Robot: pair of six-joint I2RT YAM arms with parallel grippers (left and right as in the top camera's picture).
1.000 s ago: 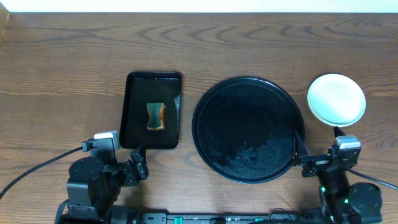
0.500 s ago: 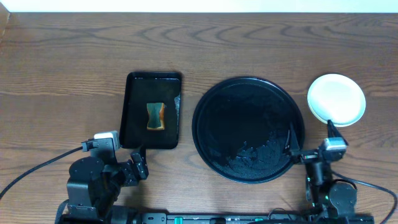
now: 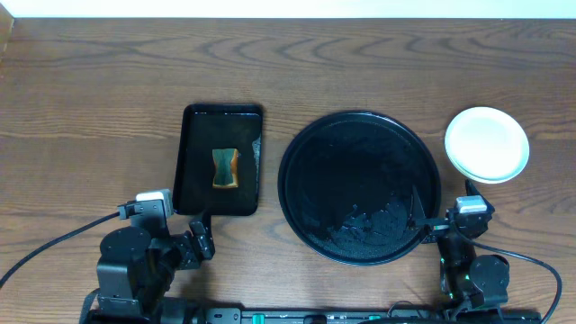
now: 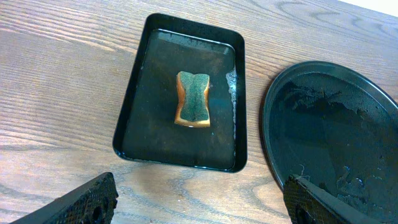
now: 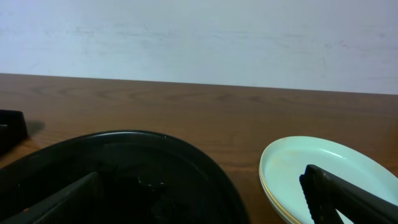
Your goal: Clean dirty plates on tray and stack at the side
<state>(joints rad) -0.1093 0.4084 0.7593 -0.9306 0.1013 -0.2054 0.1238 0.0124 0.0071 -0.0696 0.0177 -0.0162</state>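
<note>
The plates [image 3: 487, 143] sit stacked on the table right of the tray, a pale mint-blue one on top with a yellow rim showing beneath it in the right wrist view [image 5: 323, 171]. The round black tray [image 3: 360, 186] holds no plates, only wet streaks; it also shows in the left wrist view [image 4: 336, 137] and the right wrist view [image 5: 118, 174]. My left gripper [image 4: 202, 208] is open and empty near the table's front edge, below the rectangular tray. My right gripper [image 5: 205, 205] is open and empty, low at the round tray's front right rim.
A small rectangular black tray [image 3: 221, 160] left of the round tray holds a green and yellow sponge [image 3: 225, 168], seen also in the left wrist view [image 4: 193, 99]. Cables trail from both grippers out to the sides.
My right arm has shifted slightly left and lowered, its gripper turning away from the plate stack. The left arm has not moved.
</note>
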